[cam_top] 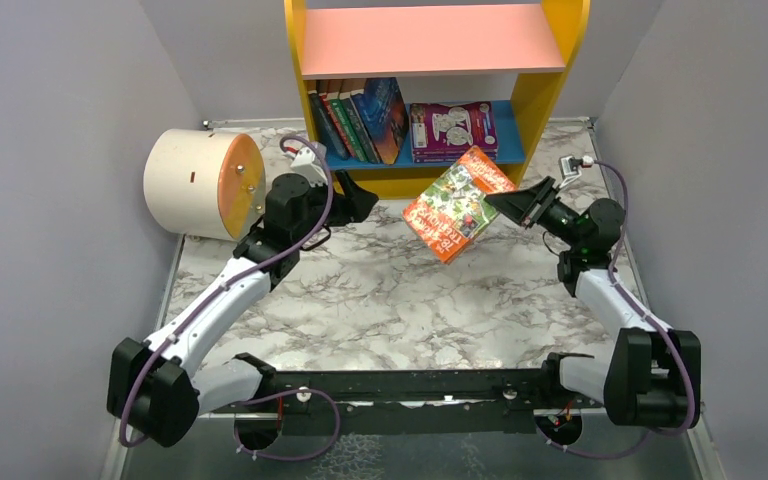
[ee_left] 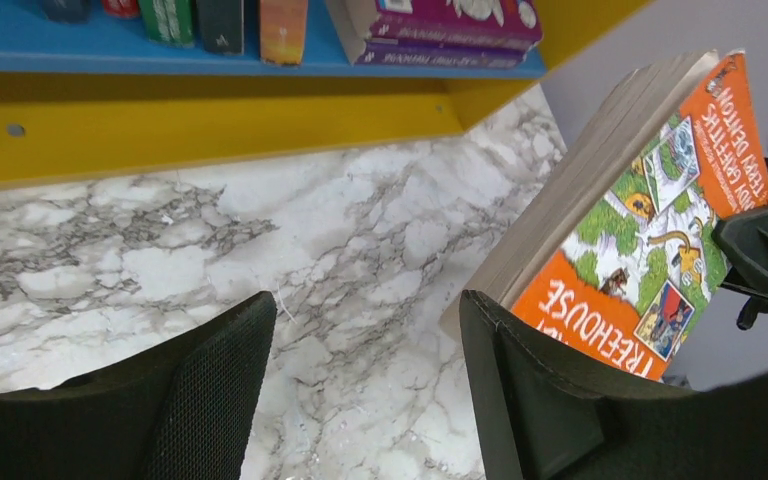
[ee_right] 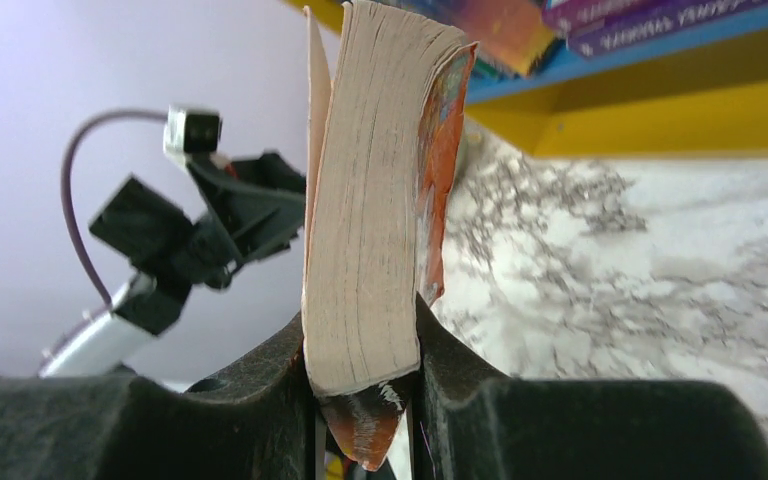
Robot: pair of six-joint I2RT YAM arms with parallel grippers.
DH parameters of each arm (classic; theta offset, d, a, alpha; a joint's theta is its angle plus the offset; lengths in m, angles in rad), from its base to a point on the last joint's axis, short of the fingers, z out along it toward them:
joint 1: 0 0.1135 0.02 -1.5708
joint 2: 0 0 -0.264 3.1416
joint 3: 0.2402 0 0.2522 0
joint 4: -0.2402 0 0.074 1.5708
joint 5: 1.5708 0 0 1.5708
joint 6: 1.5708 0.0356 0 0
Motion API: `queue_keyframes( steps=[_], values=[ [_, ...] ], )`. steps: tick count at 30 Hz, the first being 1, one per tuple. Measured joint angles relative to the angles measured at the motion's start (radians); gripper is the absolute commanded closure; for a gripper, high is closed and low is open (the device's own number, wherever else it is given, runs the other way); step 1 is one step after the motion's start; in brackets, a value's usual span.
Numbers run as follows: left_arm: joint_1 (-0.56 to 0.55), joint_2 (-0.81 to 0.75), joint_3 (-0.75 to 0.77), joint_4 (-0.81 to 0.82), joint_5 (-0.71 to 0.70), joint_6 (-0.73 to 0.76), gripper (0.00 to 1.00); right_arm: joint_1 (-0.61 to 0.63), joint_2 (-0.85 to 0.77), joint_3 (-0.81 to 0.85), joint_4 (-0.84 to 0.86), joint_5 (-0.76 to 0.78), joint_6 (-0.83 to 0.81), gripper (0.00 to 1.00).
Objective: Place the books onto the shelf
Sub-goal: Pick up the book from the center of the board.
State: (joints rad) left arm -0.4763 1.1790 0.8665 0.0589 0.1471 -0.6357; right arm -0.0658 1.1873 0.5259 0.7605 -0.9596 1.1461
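My right gripper (cam_top: 508, 204) is shut on an orange book (cam_top: 457, 205) with a green cartoon cover and holds it tilted above the marble table, in front of the shelf (cam_top: 563, 90). In the right wrist view its page edge (ee_right: 365, 200) stands clamped between the jaws of the gripper (ee_right: 362, 370). My left gripper (cam_top: 362, 198) hangs open and empty by the shelf's yellow base (ee_left: 210, 120), left of the orange book (ee_left: 650, 230), not touching it. On the blue lower board (cam_top: 508, 152), several books (cam_top: 355, 120) lean at the left and purple ones (cam_top: 452, 130) lie flat.
A cream cylinder with an orange end (cam_top: 203, 183) lies left of the shelf, close behind my left arm. Grey walls close in on both sides. The pink upper board (cam_top: 430, 40) holds nothing. Bare marble tabletop (cam_top: 380, 300) stretches between the arms.
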Motion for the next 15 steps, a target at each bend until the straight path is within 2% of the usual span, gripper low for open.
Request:
queue_keyframes(
  steps=[6, 15],
  values=[
    [0.000, -0.097, 0.000, -0.024, -0.037, -0.008, 0.39, -0.001, 0.013, 0.027, 0.060, 0.155, 0.165, 0.99],
    [0.000, -0.121, -0.018, -0.034, -0.036, -0.035, 0.39, -0.001, 0.164, 0.054, 0.229, 0.312, 0.358, 0.99]
  ],
)
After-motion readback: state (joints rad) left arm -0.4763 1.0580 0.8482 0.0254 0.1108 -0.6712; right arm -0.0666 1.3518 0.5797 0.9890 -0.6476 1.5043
